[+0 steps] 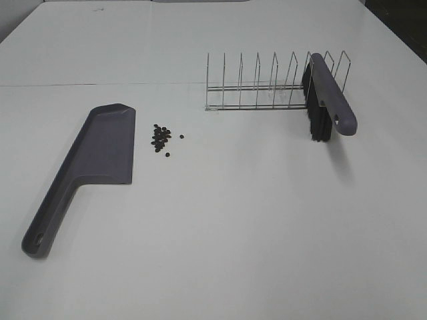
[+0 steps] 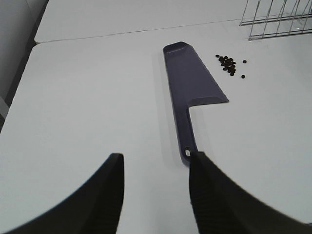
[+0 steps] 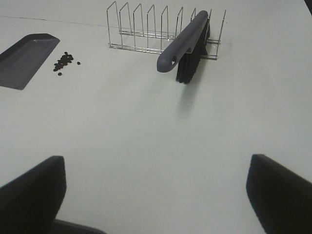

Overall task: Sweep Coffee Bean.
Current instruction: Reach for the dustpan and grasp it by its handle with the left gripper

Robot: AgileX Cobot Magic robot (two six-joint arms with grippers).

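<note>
Beside the smooth, flat dustpan point(image 1: 100, 143) lie oval coffee beans point(image 1: 161, 137).

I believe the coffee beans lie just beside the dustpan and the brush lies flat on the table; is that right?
Not quite: the brush stands propped in the wire rack, as the exterior high view shows. The coffee beans do lie just beside the dustpan.

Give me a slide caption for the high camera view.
A grey-purple dustpan lies flat beside a cluster of coffee beans, while the brush rests in a wire rack on the white table.
</note>
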